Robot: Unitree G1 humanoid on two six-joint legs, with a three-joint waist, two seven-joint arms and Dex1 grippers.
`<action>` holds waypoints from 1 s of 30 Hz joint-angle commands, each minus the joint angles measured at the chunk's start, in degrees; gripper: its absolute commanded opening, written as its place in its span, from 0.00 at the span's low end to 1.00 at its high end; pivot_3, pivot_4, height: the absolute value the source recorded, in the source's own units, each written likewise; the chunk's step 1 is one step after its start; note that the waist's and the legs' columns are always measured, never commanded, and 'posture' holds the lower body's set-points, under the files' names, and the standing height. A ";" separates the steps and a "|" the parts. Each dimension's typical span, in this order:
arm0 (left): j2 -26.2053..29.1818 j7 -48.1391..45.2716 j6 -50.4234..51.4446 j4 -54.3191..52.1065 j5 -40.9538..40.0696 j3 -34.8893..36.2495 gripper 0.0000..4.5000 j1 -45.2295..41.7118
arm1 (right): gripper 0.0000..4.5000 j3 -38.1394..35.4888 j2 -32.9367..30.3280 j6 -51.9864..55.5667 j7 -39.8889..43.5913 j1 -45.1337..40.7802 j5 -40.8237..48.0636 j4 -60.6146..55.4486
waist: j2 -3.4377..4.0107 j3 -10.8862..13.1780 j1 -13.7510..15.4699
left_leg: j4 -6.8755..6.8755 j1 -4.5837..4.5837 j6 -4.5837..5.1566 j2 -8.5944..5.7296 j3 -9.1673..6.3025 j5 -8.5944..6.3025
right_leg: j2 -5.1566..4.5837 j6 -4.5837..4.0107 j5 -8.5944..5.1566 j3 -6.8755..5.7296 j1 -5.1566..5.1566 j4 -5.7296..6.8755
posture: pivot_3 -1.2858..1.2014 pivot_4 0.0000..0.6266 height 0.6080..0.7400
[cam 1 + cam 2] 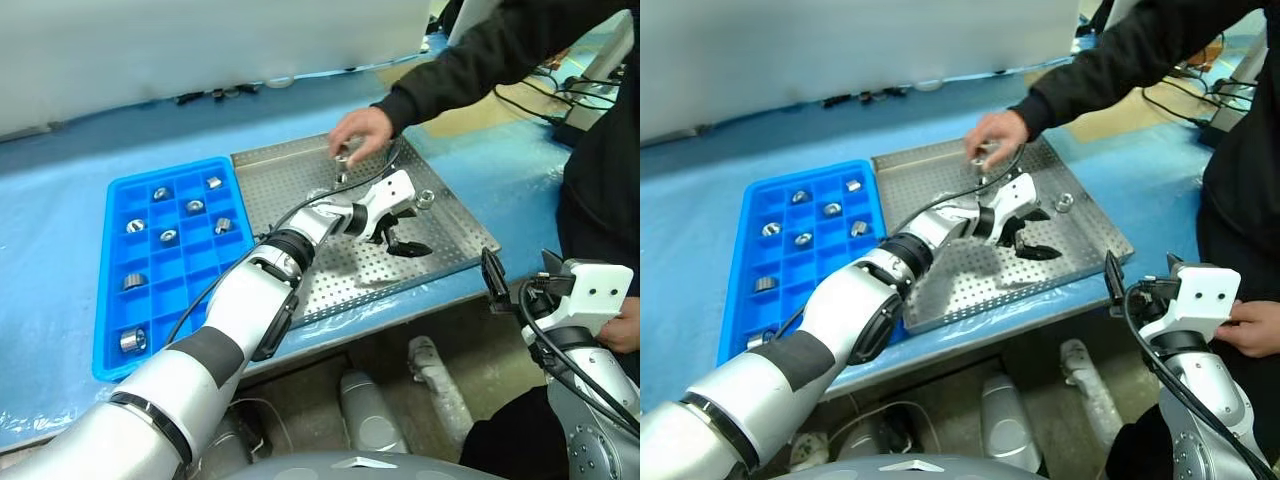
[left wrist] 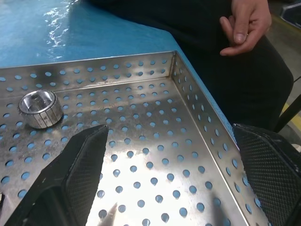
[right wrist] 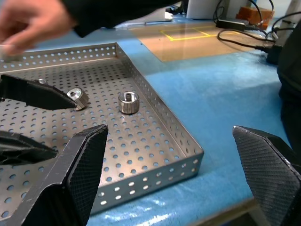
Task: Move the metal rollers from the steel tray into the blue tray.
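The steel tray [image 1: 300,170] lies on the blue table, right of the blue tray [image 1: 120,200]. Several metal rollers [image 1: 194,206] sit in the blue tray's compartments. One roller [image 1: 425,198] lies near the steel tray's right rim, and another [image 3: 77,98] lies right by my left gripper's upper finger. My left gripper [image 1: 408,232] hovers open and empty over the steel tray's right part. My right gripper [image 1: 522,268] is open and empty, off the table's front edge, right of the steel tray.
A person in a black sleeve reaches over the steel tray's far side; the hand [image 1: 360,132] holds small metal parts [image 1: 342,160]. The person's other hand [image 1: 625,330] is beside my right wrist. Cables lie on the table at the far right.
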 commanded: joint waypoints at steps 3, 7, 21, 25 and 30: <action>-0.79 -1.56 -0.88 -0.89 0.04 0.99 0.99 -1.35 | 1.00 1.71 0.43 -1.33 -0.65 -0.10 -0.82 -2.58 | 0.01 0.00 -1.90 | -0.01 -0.05 0.14 -0.24 -0.12 -0.09 | -0.25 0.21 0.00 -0.13 0.19 -0.24 | 0.17 0.24 1.00; 1.62 -2.61 -1.43 -1.45 -0.56 1.91 0.99 -1.27 | 1.00 3.41 0.20 -1.46 -0.27 -0.64 -1.36 -1.70 | 0.00 0.00 -3.09 | 0.01 -0.08 0.38 -0.35 -0.24 -0.25 | -0.45 0.27 0.04 -0.50 0.68 -0.81 | 0.18 0.24 1.00; 11.70 0.19 -2.45 -1.54 -0.30 5.01 0.99 -1.39 | 1.00 6.08 -1.82 -1.08 2.20 -5.06 -2.04 3.25 | 0.00 0.00 -3.97 | 0.06 -0.32 0.45 -0.43 -0.65 -0.27 | -0.58 0.26 0.05 -1.14 0.94 -1.01 | 0.22 0.24 1.00; 12.11 10.68 -1.56 -0.42 0.88 5.44 0.99 -1.28 | 1.00 6.73 -2.22 -1.04 2.68 -6.12 -2.39 4.19 | 0.00 0.01 -3.74 | 0.14 -0.44 0.57 -0.44 -0.76 -0.23 | -0.58 0.25 0.06 -1.23 0.93 -1.00 | 0.22 0.24 1.00; 11.54 21.64 -0.57 0.74 4.09 3.92 0.99 -0.09 | 1.00 7.46 -2.18 -0.97 2.84 -6.14 -2.86 4.37 | 0.00 0.00 -3.66 | 0.24 -0.63 0.59 -0.44 -1.02 -0.21 | -0.58 0.25 0.06 -1.46 0.93 -1.00 | 0.22 0.24 1.00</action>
